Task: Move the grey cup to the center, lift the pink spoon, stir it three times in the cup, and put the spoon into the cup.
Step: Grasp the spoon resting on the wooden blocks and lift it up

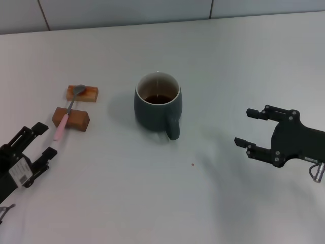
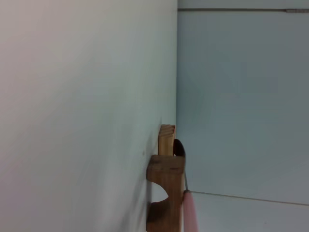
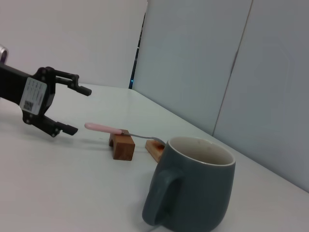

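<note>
Spoon propped on blocks, cup already near mid-worktop point(image 1: 213, 61).

In the head view, the pink spoon point(image 1: 66, 113) is seen bridging two wooden blocks point(image 1: 71, 118), handle aimed at the left gripper point(image 1: 36, 140) (the nearer arm), fingers apart; the grey cup point(image 1: 158, 105) stands between it and the open-fingered right gripper point(image 1: 248, 128). In the left wrist view, the handle lies straight ahead. In the right wrist view, the cup's handle sticks out to the left.

A plain white tabletop point(image 1: 218, 61) fills nearly the whole head view, evenly lit, with soft shadows and one tiny dark speck point(image 1: 193, 164) near the lower middle. Along the top edge of the frame runs a pale panelled wall point(image 1: 127, 10), split by thin dark seams; the right wrist view shows the same pale panels point(image 3: 193, 63) rising behind the tabletop.
</note>
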`<state>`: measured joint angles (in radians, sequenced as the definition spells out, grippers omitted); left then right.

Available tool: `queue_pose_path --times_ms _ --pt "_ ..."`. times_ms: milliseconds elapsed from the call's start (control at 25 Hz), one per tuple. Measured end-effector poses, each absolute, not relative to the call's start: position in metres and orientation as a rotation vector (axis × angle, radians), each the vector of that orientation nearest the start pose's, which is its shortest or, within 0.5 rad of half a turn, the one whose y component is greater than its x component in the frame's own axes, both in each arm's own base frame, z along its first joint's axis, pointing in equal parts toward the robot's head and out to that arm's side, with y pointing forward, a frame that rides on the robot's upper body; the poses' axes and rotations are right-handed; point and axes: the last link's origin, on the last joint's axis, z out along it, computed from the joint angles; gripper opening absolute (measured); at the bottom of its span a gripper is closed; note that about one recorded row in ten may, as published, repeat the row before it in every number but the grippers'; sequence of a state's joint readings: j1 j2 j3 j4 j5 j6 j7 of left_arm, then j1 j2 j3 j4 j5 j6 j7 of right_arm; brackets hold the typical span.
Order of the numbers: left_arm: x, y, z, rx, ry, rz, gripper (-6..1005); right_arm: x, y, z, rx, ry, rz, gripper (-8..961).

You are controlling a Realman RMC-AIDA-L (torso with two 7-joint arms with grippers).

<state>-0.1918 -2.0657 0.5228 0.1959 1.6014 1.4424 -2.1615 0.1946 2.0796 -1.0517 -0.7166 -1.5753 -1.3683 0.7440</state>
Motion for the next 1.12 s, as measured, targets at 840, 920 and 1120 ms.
queue_pose_path --times_ms 840,920,1120 --pt "-0.364 0.231 -0.038 1.297 2.552 1.692 831 0.311 0.274 -0.011 -2.507 0.051 0.535 674" --pt "-0.362 0.234 -0.040 1.302 2.547 1.694 831 0.311 0.274 -0.011 -2.507 0.053 0.536 674" --pt "-0.360 0.240 -0.040 1.312 2.546 1.696 831 0.311 0.275 -0.011 -2.506 0.051 0.536 674"
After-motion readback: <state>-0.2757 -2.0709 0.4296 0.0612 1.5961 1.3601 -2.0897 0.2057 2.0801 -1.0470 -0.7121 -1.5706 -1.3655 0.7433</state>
